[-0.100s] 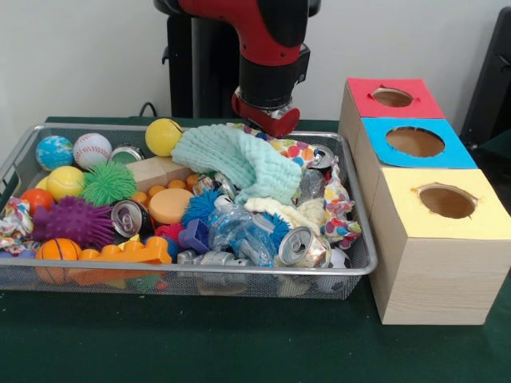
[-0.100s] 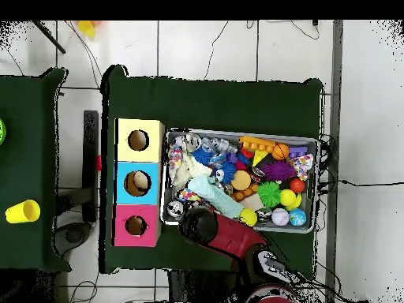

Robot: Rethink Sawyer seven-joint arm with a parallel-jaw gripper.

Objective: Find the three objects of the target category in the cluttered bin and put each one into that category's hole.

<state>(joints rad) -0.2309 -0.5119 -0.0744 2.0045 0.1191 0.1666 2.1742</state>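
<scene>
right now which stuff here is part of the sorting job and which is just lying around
Part of the job:
- wire bin of clutter
- box with red hole, blue hole, yellow hole
- arm above the bin

Lying about:
- yellow cup on the side table

The wire bin (image 1: pixel 361 263) is silver-grey on a dark green table cover (image 1: pixel 239 343); beside it the pale wood box (image 1: pixel 435 275) carries three holed tops coloured red (image 1: pixel 391 97), blue (image 1: pixel 415 142) and yellow (image 1: pixel 447 201). The arm (image 1: pixel 267 32) is red with black sections. Contents noted: mint-green knitted cloth (image 1: pixel 239 159), multicoloured dotted fabric (image 1: pixel 339 215), yellow ball (image 1: pixel 163 136), white baseball with red stitching (image 1: pixel 92 149), blue-green globe ball (image 1: pixel 53 152), green spiky ball (image 1: pixel 108 183), purple spiky ball (image 1: pixel 73 221), silver cans (image 1: pixel 302 246).
</scene>
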